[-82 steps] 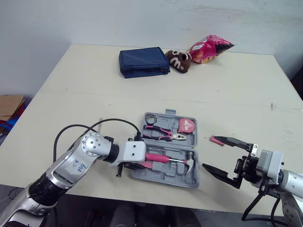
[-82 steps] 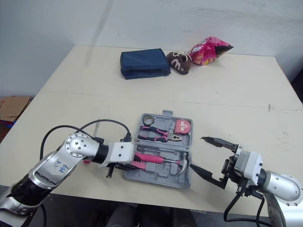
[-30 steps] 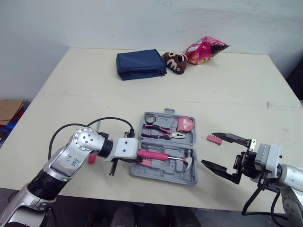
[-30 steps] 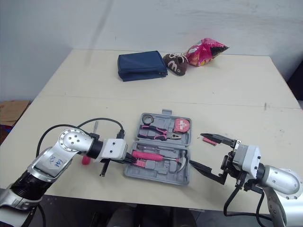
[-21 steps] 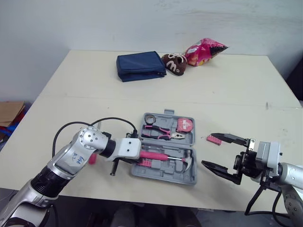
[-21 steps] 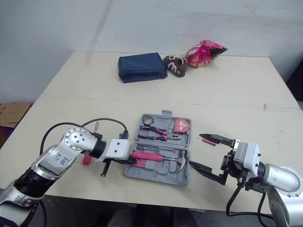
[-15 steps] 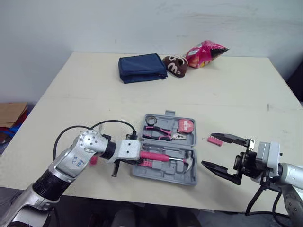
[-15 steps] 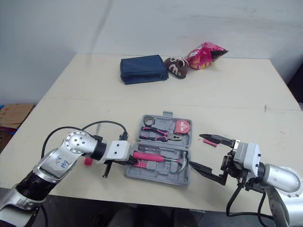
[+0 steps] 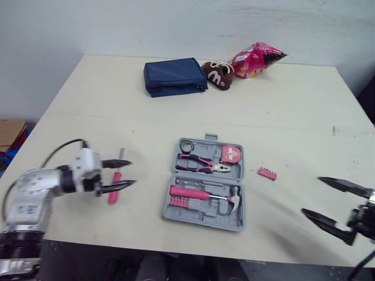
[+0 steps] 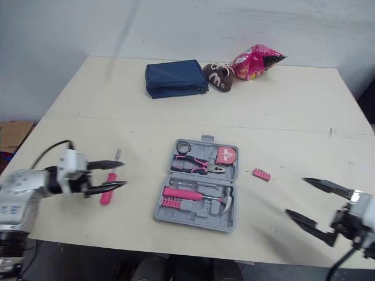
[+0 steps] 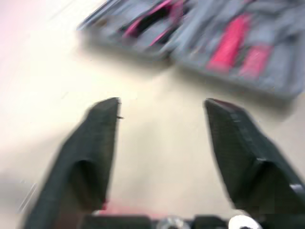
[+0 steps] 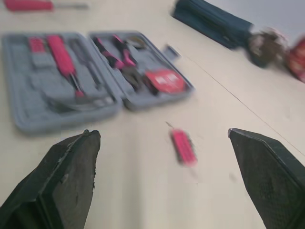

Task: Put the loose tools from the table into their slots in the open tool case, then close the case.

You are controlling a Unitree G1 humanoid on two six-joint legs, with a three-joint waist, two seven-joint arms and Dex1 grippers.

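The grey tool case (image 9: 199, 215) lies open in the middle of the table. It holds pliers (image 9: 202, 166), a tape measure (image 9: 232, 154), a hammer (image 9: 214, 198) and pink bits. A loose pink screwdriver (image 9: 111, 195) lies left of the case. My left gripper (image 9: 124, 174) hovers open right over it, fingers pointing toward the case. A pink bit holder (image 9: 267, 173) lies loose on the table right of the case. My right gripper (image 9: 313, 196) stands open at the front right, well clear of the bit holder. In the right wrist view the bit holder (image 12: 183, 145) lies ahead of the wide-apart fingers.
A blue pouch (image 9: 174, 76), a brown plush toy (image 9: 220, 73) and a pink snack bag (image 9: 258, 58) sit at the table's far edge. The table's front edge runs just below both grippers. Bare table lies between the case and each gripper.
My left gripper has drawn back left from the case's front corner and opened over the loose screwdriver. My right gripper has pulled back to the right, still open.
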